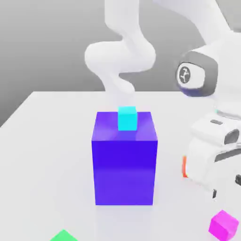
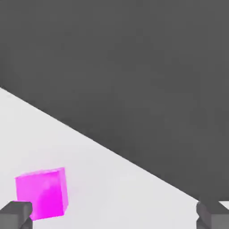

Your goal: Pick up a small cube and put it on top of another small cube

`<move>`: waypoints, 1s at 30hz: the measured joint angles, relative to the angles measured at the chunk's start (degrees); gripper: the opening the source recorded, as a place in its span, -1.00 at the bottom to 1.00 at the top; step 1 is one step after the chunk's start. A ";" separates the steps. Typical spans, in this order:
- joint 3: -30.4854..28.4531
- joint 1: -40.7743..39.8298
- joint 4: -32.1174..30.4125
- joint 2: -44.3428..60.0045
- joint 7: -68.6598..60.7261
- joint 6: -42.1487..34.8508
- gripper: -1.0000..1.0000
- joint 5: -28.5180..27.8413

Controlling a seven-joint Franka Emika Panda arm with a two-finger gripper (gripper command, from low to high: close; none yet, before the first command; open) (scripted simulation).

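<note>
Tool point(image 2: 114, 217) fingers spread — empty, magenta cube point(image 2: 42, 193) near one finger

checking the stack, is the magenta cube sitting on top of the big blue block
No, the magenta cube lies on the white table, while the cyan cube shows at the big blue block's top.

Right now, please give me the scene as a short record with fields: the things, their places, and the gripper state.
table: white surface
big block: blue-violet block, standing mid-table
cyan cube: small cyan cube, at the block's top
magenta cube: small magenta cube, lying on the table, apart from the block
orange object: partly hidden behind the hand
green object: at the exterior view's lower edge
gripper: open, magenta cube near one finger, not grasped
</note>
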 joint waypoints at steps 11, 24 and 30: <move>-2.52 4.51 2.29 15.53 2.32 8.71 -1.00 -4.43; -5.34 -4.94 0.38 4.67 4.30 0.16 -1.00 4.61; -12.87 -13.13 -0.32 1.54 10.15 -1.62 -1.00 10.52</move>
